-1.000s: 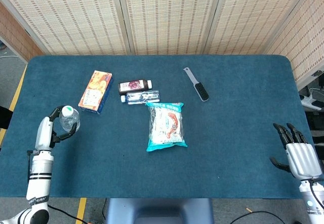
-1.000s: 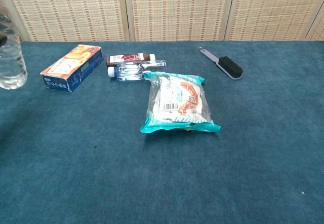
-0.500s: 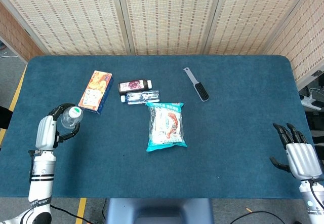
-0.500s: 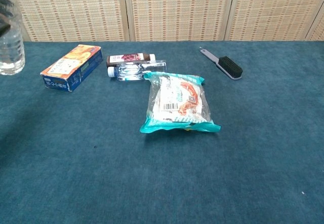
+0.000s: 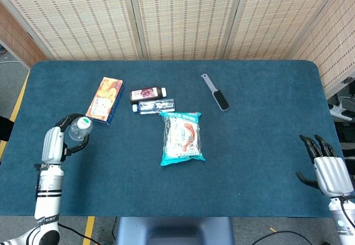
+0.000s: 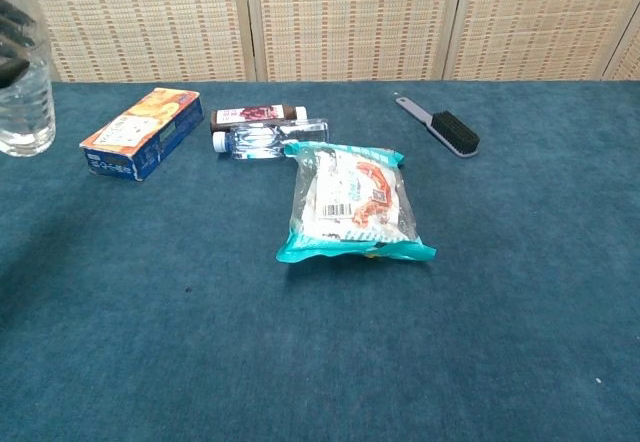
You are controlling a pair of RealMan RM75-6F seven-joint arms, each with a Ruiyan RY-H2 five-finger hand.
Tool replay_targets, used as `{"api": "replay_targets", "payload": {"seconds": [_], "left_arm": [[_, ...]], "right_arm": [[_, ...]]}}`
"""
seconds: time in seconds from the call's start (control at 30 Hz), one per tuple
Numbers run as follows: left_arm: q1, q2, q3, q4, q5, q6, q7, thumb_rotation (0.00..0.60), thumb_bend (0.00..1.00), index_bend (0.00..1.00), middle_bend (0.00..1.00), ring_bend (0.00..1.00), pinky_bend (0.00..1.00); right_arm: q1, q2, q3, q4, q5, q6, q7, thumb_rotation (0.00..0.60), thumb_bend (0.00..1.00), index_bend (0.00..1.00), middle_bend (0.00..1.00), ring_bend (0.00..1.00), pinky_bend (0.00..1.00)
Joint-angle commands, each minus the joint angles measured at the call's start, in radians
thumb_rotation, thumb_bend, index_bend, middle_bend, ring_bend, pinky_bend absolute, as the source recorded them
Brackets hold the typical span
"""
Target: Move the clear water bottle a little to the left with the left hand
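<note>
the left hand (image 5: 58,138) sits at the lower left of the head view, fingers curled around the bottle (image 5: 79,128), which it holds upright over the blue surface (image 5: 260,145). in the chest view the bottle (image 6: 24,97) shows at the far left edge with dark fingers (image 6: 12,24) across its upper part; whether its base touches the surface cannot be told. just up and right of the bottle lies an orange box (image 5: 104,100). near the middle lie a dark bottle (image 5: 147,93) and a small clear bottle (image 5: 152,106) side by side, with a teal snack bag (image 5: 182,137) just below them. a brush (image 5: 215,92) lies to the upper right. the right hand (image 5: 327,167) is at the lower right edge, holding nothing, fingers extended.
</note>
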Motion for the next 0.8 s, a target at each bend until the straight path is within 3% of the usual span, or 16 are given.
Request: {"api": "replay_targets", "payload": {"seconds": [0.03,0.2,0.43,0.63,0.8], "left_arm": [[-0.006,0.035,-0.016,-0.063,-0.003,0.010,0.050,0.600,0.58,0.40,0.41,0.34,0.34],[0.010,0.024,-0.003,-0.030,-0.088,-0.037,0.004,0.600,0.58,0.40,0.41,0.34,0.34],[0.012,-0.051,-0.013,0.084,-0.212,-0.161,-0.178,0.600,0.58,0.40,0.40,0.34,0.34],[0.016,-0.137,-0.022,0.164,-0.206,-0.187,-0.315,0.600,0.58,0.40,0.40,0.34,0.34],[0.021,-0.175,-0.009,0.217,-0.188,-0.185,-0.335,0.600,0.58,0.39,0.39,0.33,0.33]], "right_arm": [[0.000,-0.001,-0.002,0.001,-0.002,-0.001,0.000,0.600,0.12,0.00,0.11,0.00,0.16],[0.002,-0.002,-0.001,0.002,0.002,-0.006,-0.003,0.600,0.12,0.00,0.11,0.00,0.16],[0.010,-0.004,0.003,0.001,0.021,-0.025,-0.014,0.600,0.12,0.00,0.11,0.00,0.16],[0.011,-0.002,0.004,-0.003,0.026,-0.028,-0.016,0.600,0.12,0.00,0.11,0.00,0.16],[0.010,-0.001,0.001,-0.002,0.021,-0.027,-0.012,0.600,0.12,0.00,0.11,0.00,0.16]]}}
